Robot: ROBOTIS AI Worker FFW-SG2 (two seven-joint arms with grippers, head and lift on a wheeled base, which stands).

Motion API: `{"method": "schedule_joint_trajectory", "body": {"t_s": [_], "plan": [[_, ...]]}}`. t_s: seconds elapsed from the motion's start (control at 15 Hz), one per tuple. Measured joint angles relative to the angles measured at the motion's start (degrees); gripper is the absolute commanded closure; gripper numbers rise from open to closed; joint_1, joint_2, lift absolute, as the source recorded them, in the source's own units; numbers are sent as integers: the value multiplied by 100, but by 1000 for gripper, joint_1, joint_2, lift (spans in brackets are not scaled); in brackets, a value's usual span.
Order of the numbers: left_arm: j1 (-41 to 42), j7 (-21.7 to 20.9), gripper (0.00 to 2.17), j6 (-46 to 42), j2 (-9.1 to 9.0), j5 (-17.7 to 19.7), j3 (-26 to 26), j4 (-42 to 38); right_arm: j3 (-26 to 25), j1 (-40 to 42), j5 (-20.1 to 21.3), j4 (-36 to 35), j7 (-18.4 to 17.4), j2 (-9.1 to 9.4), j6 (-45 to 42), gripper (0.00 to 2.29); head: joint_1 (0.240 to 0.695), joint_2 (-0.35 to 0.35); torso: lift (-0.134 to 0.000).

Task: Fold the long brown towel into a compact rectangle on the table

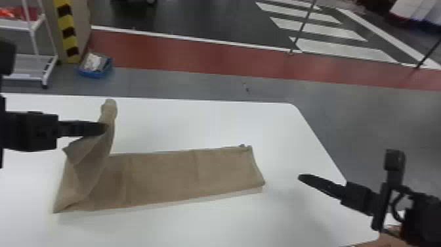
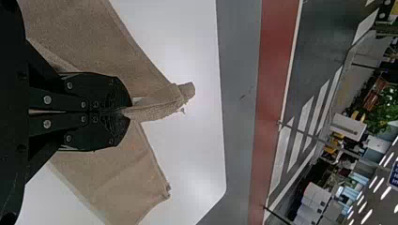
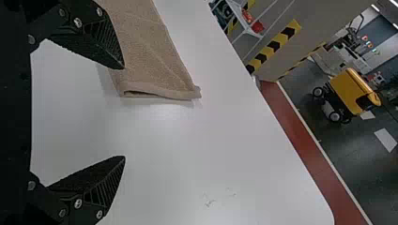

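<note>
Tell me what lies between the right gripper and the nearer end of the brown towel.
Just a bare stretch of the white tabletop lies between the right gripper and that end of the brown towel; the head view shows it.

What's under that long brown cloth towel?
The long brown cloth towel lies on a smooth white table, its left end held up in the black left gripper. Whatever its flat part covers can't be seen.
</note>
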Motion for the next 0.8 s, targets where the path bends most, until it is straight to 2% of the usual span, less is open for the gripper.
{"method": "schedule_joint_trajectory", "body": {"t_s": [0.27,0.4,0.47,0.53,0.6,0.67,0.8], "plan": [[-77,321,1885,0,-543,-356,-691,64,-43,0,-1,11,0,-7,-23,232,695,-350,-123],[-135,460,1878,0,-650,-573,-1054,179,-45,0,-2,29,0,-5,-45,232,695,-350,-123],[-147,493,1774,0,-662,-663,-1227,264,-50,0,-3,40,0,-5,-54,232,695,-350,-123],[-151,513,1285,0,-665,-711,-1364,345,-57,0,-3,52,0,-5,-72,232,695,-350,-123],[-151,552,367,0,-668,-729,-1481,404,-59,0,-4,70,0,-7,-97,232,695,-350,-123],[-142,604,-1,0,-668,-734,-1575,429,-60,-2,-6,88,0,-13,-121,232,695,-350,-123],[-69,732,-1,0,-669,-689,-1754,444,-57,-33,-7,123,0,-22,-151,232,695,-350,-123]]}}
